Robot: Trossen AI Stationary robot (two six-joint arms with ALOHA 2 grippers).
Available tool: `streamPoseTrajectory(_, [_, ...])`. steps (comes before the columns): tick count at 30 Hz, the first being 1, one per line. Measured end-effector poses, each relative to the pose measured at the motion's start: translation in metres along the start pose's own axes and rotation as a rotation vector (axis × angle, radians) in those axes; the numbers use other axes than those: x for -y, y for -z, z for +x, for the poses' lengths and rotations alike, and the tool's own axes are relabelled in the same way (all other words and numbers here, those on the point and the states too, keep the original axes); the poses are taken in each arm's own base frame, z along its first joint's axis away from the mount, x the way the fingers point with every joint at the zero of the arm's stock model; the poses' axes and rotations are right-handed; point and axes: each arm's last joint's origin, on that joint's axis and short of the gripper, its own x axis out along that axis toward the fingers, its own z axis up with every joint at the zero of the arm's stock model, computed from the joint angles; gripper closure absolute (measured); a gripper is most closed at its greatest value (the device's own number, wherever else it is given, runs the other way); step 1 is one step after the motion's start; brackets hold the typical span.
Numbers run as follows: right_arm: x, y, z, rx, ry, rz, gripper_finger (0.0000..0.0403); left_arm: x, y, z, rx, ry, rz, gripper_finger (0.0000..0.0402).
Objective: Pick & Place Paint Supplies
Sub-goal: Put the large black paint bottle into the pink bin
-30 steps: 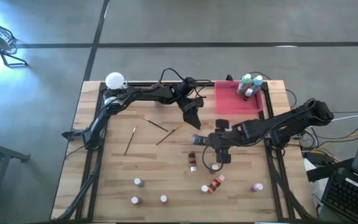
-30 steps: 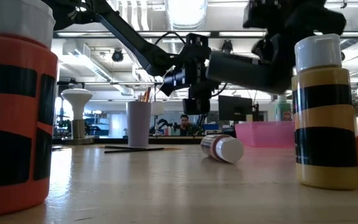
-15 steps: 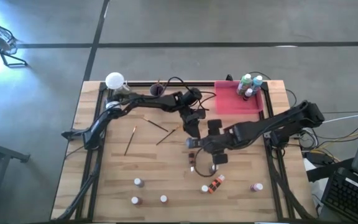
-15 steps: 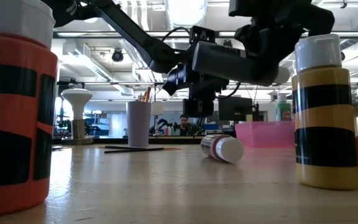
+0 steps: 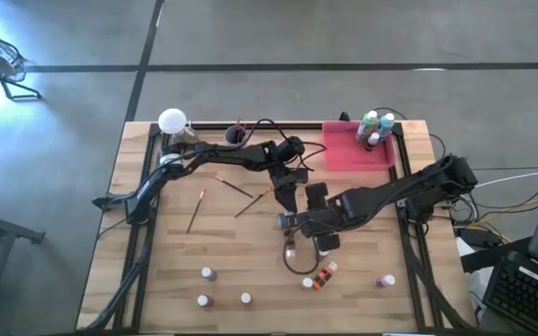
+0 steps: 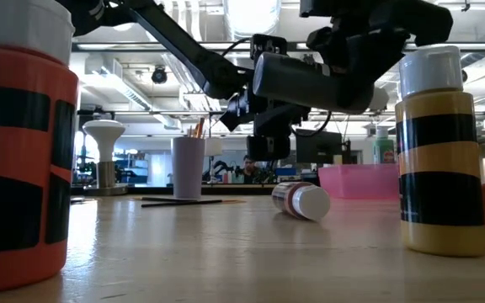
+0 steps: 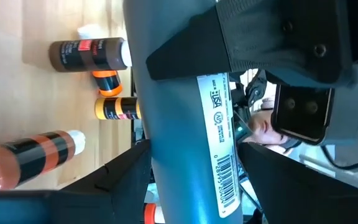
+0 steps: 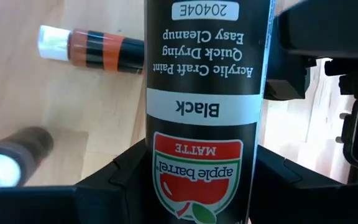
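Bottles (image 5: 375, 127): I counted three standing in the tray (image 5: 344, 154), with seven or so scattered on the table (image 5: 157, 271) and brushes (image 5: 195, 210) lying loose. My right gripper (image 8: 204, 199) pinched a black bottle (image 8: 204, 93) mid-table and had slid leftward since earlier; my left gripper (image 5: 286, 198) had advanced beside it, fingers spread, apparently empty.

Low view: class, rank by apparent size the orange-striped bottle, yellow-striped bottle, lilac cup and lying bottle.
1. orange-striped bottle
2. yellow-striped bottle
3. lilac cup
4. lying bottle
Both striped bottles stand nearest the camera, so true sizes stay unsure.
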Motion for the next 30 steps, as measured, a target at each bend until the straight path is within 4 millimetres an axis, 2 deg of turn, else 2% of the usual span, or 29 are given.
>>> streamPoseTrajectory(4, [0.001,0.0,-0.003,0.009,-0.003,0.013,0.0219,0.001,0.001,0.006,-0.016,0.007,0.014,0.0129])
streamPoseTrajectory(10, [0.002,0.001,-0.003,0.006,0.016,0.018,0.0214,0.002,0.001,0.009,-0.029,0.014,0.046,0.0074])
streamPoseTrajectory(14, [0.002,0.001,-0.003,0.004,0.022,0.017,0.0218,0.003,0.002,0.014,-0.036,0.013,0.052,0.0055])
streamPoseTrajectory(22, [0.002,0.001,-0.003,0.004,0.02,0.018,0.0214,0.005,0.005,0.03,-0.068,0.015,0.033,0.0062])
streamPoseTrajectory(30, [0.002,0.001,-0.003,0.005,0.017,0.018,0.0217,0.005,0.005,0.031,-0.066,0.01,0.025,0.0092])
